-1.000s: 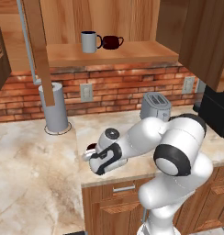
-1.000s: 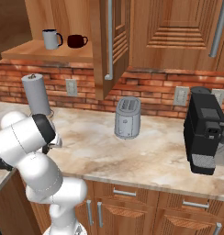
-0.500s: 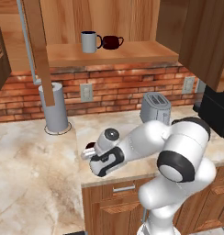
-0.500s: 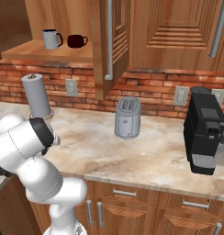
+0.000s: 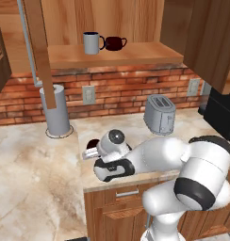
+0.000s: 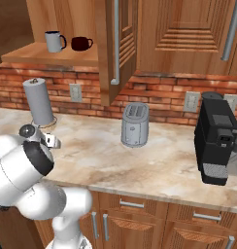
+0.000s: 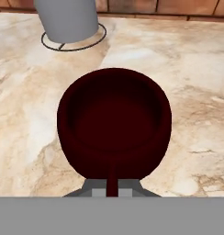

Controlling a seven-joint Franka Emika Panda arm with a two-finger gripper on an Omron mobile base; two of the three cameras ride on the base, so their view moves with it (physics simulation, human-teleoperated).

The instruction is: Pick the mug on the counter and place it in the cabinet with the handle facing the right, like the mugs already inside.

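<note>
Hand view: the mug (image 7: 114, 121) is seen from above, held upright by its handle between the fingertips, being lifted off the counter (image 7: 192, 92); its dark maroon bowl opens toward the camera.
Handle: the handle (image 7: 112, 181) is seen as a thin maroon strip running from the near wall of the mug straight down between the two finger tips, so the loop points back at the gripper (image 7: 112, 190).
Gripper state: the fingers are pressed onto the handle; only their grey tips are shown, one on each side of the loop.
Left base view: the gripper (image 5: 91, 153) is held low over the counter (image 5: 32, 160), holding the mug (image 5: 92, 143), which is mostly hidden behind the hand.
Key relation: the mug lies just forward of the pincer, with the handle on the line between the fingers; the coming move is judged to turn on lifting the mug to the shelf and then turning the hand so that the loop points right on the shelf.
Cabinet: the cabinet (image 5: 126, 56) is open above and behind; a tall pale grey mug (image 5: 92, 43) and a second maroon mug (image 5: 116, 43) stand on its shelf.
Nearby: a grey paper towel holder (image 5: 56, 111) and a toaster (image 5: 160, 114) stand well apart from the mug.
Writing: no brand, label or lettering can be read on anything.
</note>
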